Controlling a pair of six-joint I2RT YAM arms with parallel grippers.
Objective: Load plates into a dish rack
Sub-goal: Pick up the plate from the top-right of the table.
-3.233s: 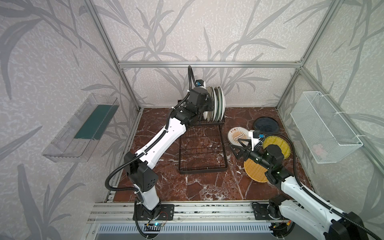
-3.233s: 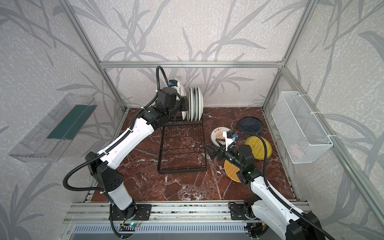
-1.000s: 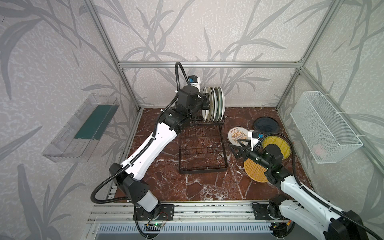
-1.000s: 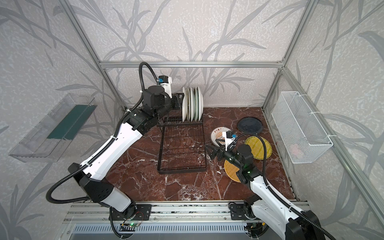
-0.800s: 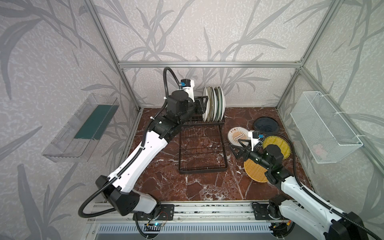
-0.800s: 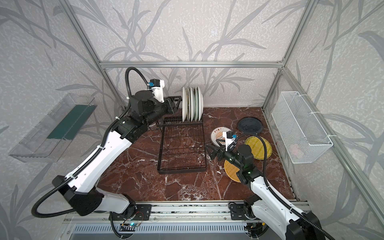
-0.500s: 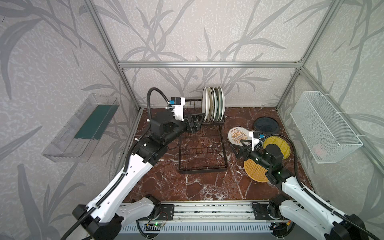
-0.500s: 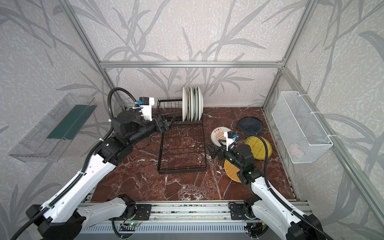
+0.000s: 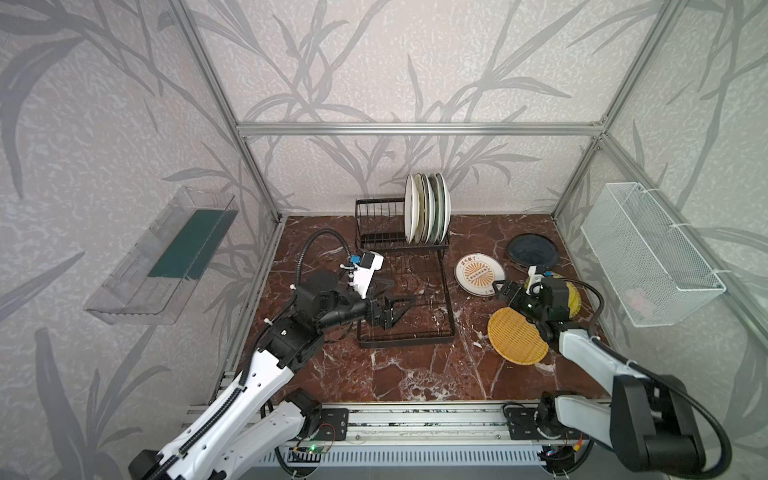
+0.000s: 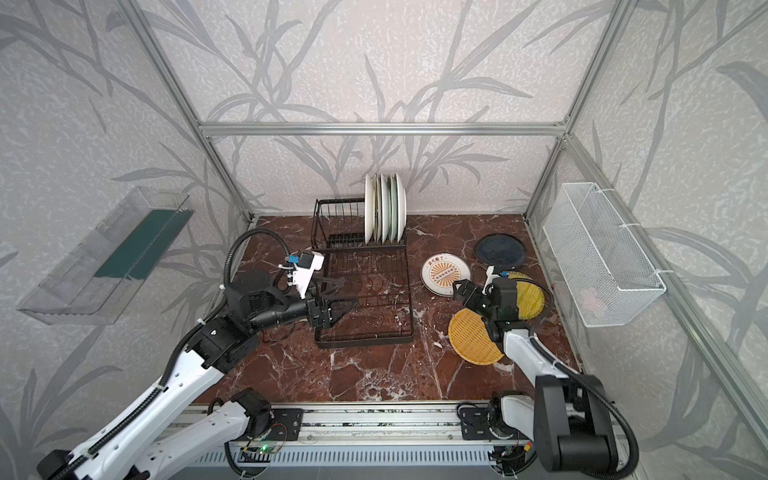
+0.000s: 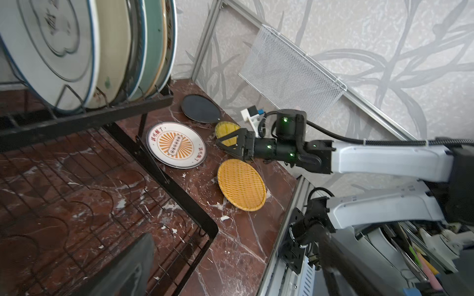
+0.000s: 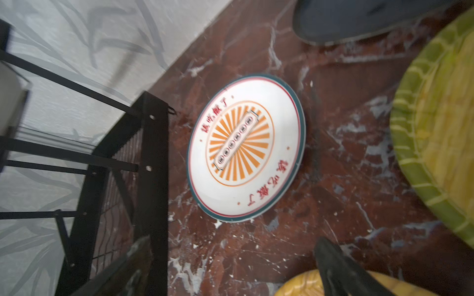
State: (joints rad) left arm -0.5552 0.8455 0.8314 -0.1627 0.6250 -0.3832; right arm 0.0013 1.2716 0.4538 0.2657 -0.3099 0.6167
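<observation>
In a top view the round white ceramic plate with an orange sunburst [image 9: 480,274] lies flat between the black wire dish rack [image 9: 424,291] and the right gripper [image 9: 500,291], which is spread wide and empty; the left gripper [image 9: 395,297] is likewise. In the right wrist view it looks glazed, stiff and breakable (probably slippery), so pinch its rim.

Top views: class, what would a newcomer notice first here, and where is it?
A row of plates stands on edge in the raised basket of the dish rack at the back. To its right a sunburst plate, a dark plate and yellow woven discs lie flat on the marble table, with the open right gripper close beside the sunburst plate.
</observation>
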